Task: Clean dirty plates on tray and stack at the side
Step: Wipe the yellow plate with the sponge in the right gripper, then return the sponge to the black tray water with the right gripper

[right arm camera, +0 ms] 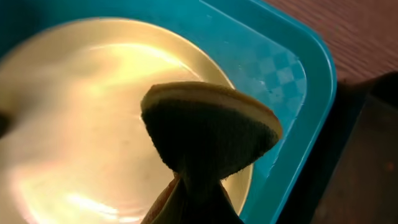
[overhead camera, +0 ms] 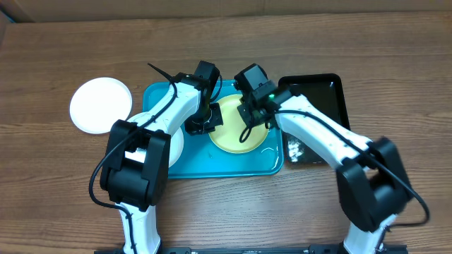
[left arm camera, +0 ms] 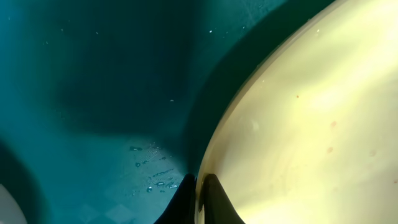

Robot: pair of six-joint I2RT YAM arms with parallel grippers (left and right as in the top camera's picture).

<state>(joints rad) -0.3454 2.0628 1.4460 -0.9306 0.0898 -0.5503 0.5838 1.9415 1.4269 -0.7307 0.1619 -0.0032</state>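
Tray (overhead camera: 226,164): long axis left-right, mid-bench. Left pincer (left arm camera: 199,183) nips yellow-green plate (overhead camera: 229,139) at rim; right pincer (right arm camera: 189,202) grips sponge (right arm camera: 211,124) above it. Black tray (overhead camera: 318,99) just beside, rightward.

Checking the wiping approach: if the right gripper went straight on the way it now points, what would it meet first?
The yellow plate in the blue tray. The right gripper pinches a sponge pointing down at it, so the sponge would touch first; the gap left is unclear.

Both arms are bent inward; left tool (left arm camera: 199,198) is pinched on a plate (left arm camera: 311,124) rim, right tool (right arm camera: 188,204) clamped on a sponge (right arm camera: 211,124).
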